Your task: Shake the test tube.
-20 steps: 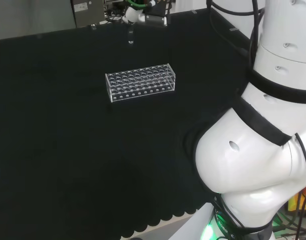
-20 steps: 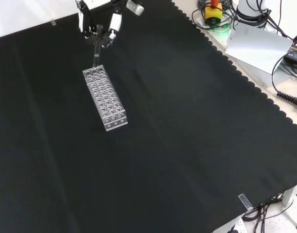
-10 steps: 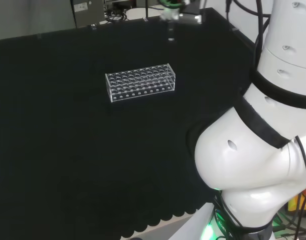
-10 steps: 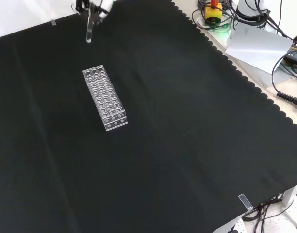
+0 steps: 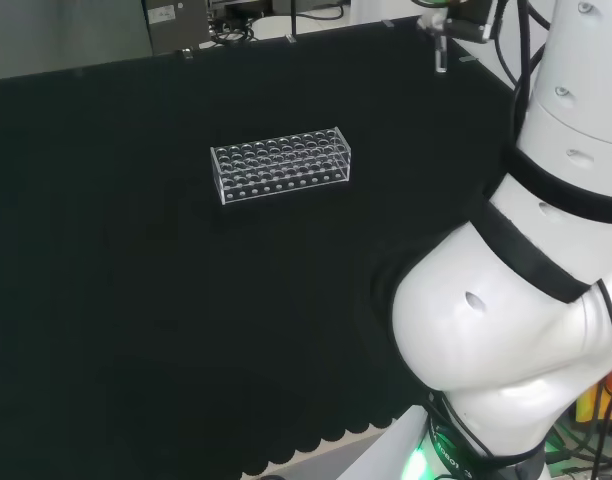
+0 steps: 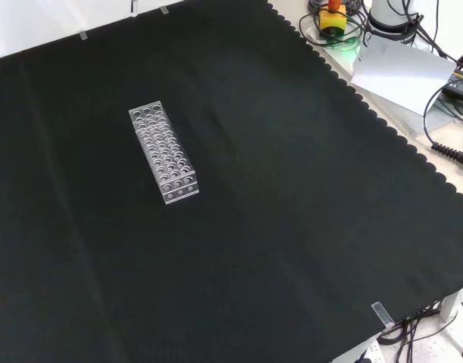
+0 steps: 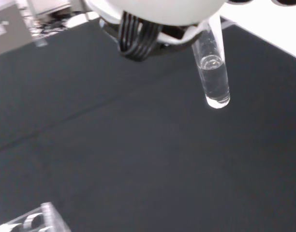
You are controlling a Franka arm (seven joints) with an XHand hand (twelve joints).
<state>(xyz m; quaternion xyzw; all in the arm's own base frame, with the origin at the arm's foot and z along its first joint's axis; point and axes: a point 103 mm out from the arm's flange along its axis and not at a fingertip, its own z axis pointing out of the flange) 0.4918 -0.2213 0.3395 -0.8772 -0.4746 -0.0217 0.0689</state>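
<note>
In the head view the clear rack [image 5: 282,165] sits on the black cloth [image 5: 136,300]; far right of it the test tube [image 5: 441,52] hangs in the air beneath the hand [image 5: 438,14], whose grip I cannot tell. The tube holds clear liquid.

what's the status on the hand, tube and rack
Hand holds the clear glass test tube up over bare black cloth, a little clear liquid in it. Clear plastic tube rack stands apart. Nothing in the way.

Clear test tube [image 7: 213,72], clear rack [image 6: 164,153], black cloth [image 6: 292,227].
</note>
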